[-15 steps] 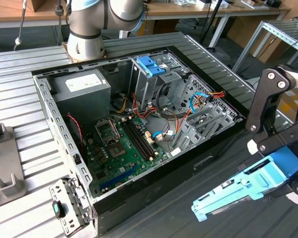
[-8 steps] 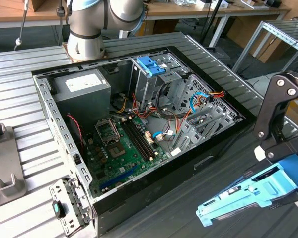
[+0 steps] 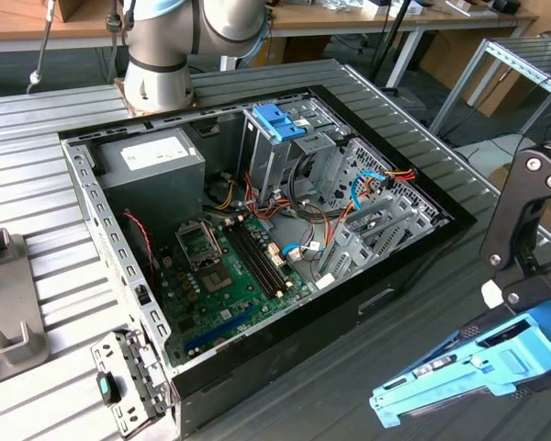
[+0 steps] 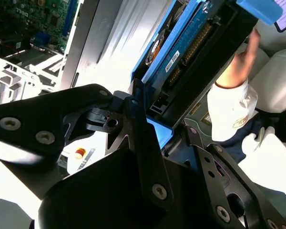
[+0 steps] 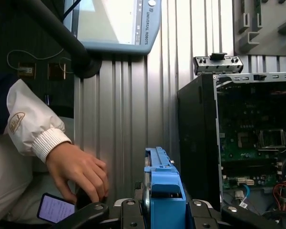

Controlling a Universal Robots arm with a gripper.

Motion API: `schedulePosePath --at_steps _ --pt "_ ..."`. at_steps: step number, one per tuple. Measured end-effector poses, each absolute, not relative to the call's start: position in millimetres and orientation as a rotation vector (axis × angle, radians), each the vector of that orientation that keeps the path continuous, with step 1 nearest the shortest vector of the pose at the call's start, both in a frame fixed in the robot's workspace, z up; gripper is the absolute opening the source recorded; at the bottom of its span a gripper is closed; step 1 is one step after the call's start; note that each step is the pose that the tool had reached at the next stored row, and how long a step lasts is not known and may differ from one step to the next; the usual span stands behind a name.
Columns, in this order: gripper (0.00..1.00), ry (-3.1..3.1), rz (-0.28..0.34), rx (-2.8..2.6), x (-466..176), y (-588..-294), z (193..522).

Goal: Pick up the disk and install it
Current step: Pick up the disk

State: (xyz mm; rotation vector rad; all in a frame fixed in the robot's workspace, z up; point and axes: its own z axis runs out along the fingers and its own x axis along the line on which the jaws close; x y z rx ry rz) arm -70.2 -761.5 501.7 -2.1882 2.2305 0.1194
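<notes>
The disk [image 3: 468,363], a flat drive framed by bright blue rails, hangs above the slatted table at the exterior view's lower right, outside the open computer case [image 3: 110,230]. My gripper [image 3: 531,308] is shut on it from above. In the second wrist view the black fingers [image 4: 138,129] clamp the disk [image 4: 181,52], whose blue edge and connector side show. In the first wrist view the blue rail of the disk [image 5: 162,191] sticks out between the fingers [image 5: 93,212], with the case [image 5: 200,143] beside it.
Inside the case are a motherboard [image 3: 230,276], a grey power-supply box [image 3: 151,161] and a metal drive cage topped by a blue bracket [image 3: 280,119]. A person's hand [image 5: 78,171] with a phone [image 5: 57,207] is close beside the gripper. A teach pendant [image 5: 114,24] lies on the table.
</notes>
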Motion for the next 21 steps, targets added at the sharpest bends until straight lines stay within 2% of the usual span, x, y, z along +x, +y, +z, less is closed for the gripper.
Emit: schedulePosePath --at_steps 14,21 --pt "0.37 2.231 0.119 -2.188 -56 -770 501" --pt "0.37 2.232 0.121 -2.19 -25 -754 498"
